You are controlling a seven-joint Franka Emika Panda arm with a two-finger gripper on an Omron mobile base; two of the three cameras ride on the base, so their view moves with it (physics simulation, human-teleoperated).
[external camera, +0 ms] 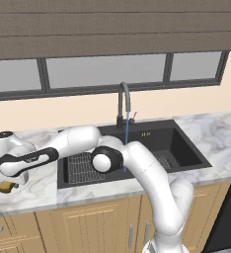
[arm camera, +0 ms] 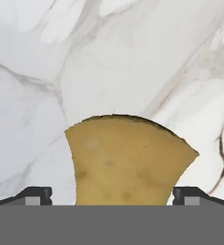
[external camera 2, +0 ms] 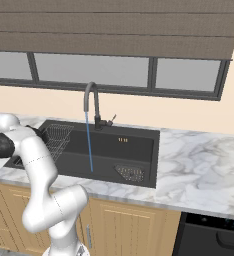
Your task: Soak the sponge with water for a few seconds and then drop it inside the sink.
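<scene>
- The sponge [arm camera: 128,160], mustard-yellow, lies on the white marble counter [external camera: 33,190] left of the sink [external camera: 179,148], near the counter's front edge; in the left base view it shows as a small brownish-yellow lump [external camera: 5,186] under the hand.
- The gripper [arm camera: 112,195] hangs directly over the sponge, and its two dark fingertips [arm camera: 35,195] stand wide apart, one on each side of the sponge's near end; the fingers are spread and not pressed against it, so far as the hand view shows.
- The arm [external camera: 137,168] reaches from the lower right of the left base view across the front of the sink to the counter on the left.
- The water [external camera 2: 89,142] runs as a thin blue stream straight down from the dark gooseneck faucet [external camera 2: 91,102] into the black basin.
- A wire rack [external camera 2: 56,136] sits at the sink's left end, and a mesh strainer [external camera 2: 130,172] lies on the basin floor toward its right front corner.
- A window [external camera 2: 94,70] with a brown blind [external camera 2: 114,25] runs along the wall behind the faucet.
</scene>
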